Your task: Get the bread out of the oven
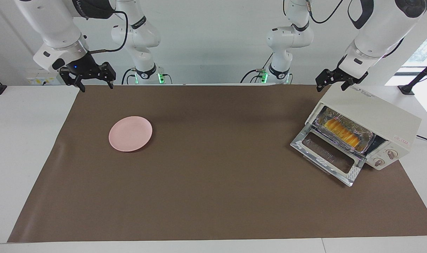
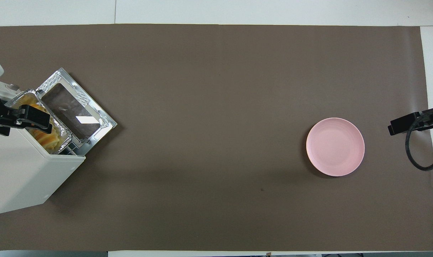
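Facing view. The boxy cream-white toaster oven (image 1: pixel 366 128) is standing at the left arm's end of the brown table mat (image 1: pixel 213 196), its glass drop door (image 1: pixel 327 156) lying fully open on the mat. Inside the oven mouth a crinkled silver foil tray (image 1: pixel 345 131) is sitting on the rack, and the small ridged yellow-orange bread loaf (image 1: pixel 342 133) is lying lengthwise in that tray. The left gripper (image 1: pixel 332 83) is hanging over the oven's top corner nearest the robots, apparently clear of the casing, though contact is hard to rule out here; its fingers are standing apart with nothing between them. The right gripper (image 1: pixel 95 83) is waiting well apart from the oven, over the mat's edge at the right arm's end, its fingers also spread and empty. A round pink plate (image 1: pixel 130 133) is resting on the mat, well apart from the oven, toward the right arm's end.

Overhead view. The left gripper (image 2: pixel 22 119) is covering part of the foil tray (image 2: pixel 57 123); the loaf (image 2: pixel 47 139) is showing beside it inside the oven (image 2: pixel 27 171). The plate (image 2: pixel 335 146) is lying near the right gripper (image 2: pixel 405 125).

Handling judgement. The loaf is looking light and soft, likely to crush or deform under a firm squeeze. Taking it across its narrow width near mid-length, fingers dropping between loaf and foil walls, seems soundest; the flimsy foil may lift with it.
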Motion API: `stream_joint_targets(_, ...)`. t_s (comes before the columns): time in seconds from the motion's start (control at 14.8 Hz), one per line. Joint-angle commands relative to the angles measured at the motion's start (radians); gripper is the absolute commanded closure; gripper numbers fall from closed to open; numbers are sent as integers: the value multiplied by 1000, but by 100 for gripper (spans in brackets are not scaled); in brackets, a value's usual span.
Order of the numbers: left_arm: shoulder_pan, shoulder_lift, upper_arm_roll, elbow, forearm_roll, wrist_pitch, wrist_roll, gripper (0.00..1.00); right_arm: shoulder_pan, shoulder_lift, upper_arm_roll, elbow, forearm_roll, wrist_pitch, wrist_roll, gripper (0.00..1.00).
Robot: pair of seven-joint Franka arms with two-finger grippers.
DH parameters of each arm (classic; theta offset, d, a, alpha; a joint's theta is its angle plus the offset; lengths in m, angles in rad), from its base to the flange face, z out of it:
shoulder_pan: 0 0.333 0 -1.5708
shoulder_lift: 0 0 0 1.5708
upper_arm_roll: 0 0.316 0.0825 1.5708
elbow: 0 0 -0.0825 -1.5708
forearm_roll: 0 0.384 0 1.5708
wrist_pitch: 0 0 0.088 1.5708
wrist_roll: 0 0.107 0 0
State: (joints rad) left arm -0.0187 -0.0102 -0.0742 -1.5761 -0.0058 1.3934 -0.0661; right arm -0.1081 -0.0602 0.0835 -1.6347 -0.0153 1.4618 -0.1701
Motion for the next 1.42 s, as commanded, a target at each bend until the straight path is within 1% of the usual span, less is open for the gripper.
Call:
stream_joint_targets(0.0, 0, -30, 4, -35, -16, 24, 2, 0, -9, -12, 7, -5, -9, -11, -16, 0)
stream_joint_targets(0.27, 11, -31, 5, -44, -16, 45, -1, 0, -9, -12, 7, -4, -11, -11, -16, 0)
stream_joint_targets(0.34, 14, -31, 8, -45, -16, 55, -35, 0, -9, -12, 7, -5, -9, -11, -16, 0)
stream_joint_targets(0.47, 13, -24, 10, -53, -13, 110, -290, 0, -9, -12, 7, -5, -11, -11, -16, 0)
stream_joint_targets(0.54, 2, 7, 10, -42, 4, 125, -369, 0, -9, -12, 7, -5, -11, -11, -16, 0)
stream_joint_targets(0.61, -3, 42, 7, -33, 56, 153, -423, 0, -9, -12, 7, -5, -11, -11, -16, 0)
stream_joint_targets(0.75, -3, 77, 7, -38, 102, 194, -518, 0, -9, -12, 7, -5, -11, -11, -16, 0)
stream_joint_targets(0.81, -10, 132, 7, -29, 151, 209, -594, 0, -9, -12, 7, -5, -9, -11, -16, 0)
stream_joint_targets(0.88, -35, 171, 7, -28, 206, 252, -680, 0, -9, -12, 7, -4, -9, -11, -16, 0)
stream_joint_targets(0.95, -36, 206, 7, -35, 236, 304, -745, 0, -9, -12, 7, -5, -11, -11, -16, 0)
stream_joint_targets(1.02, -29, 231, 8, -39, 239, 328, -762, 0, -9, -12, 7, -5, -11, -11, -16, 0)
stream_joint_targets(1.08, -17, 236, 11, -62, 239, 369, -764, 0, -9, -12, 7, -5, -9, -11, -16, 0)
stream_joint_targets(1.36, 9, 225, 13, -224, 288, 513, -770, 0, -9, -12, 7, -5, -9, -11, -16, 0)
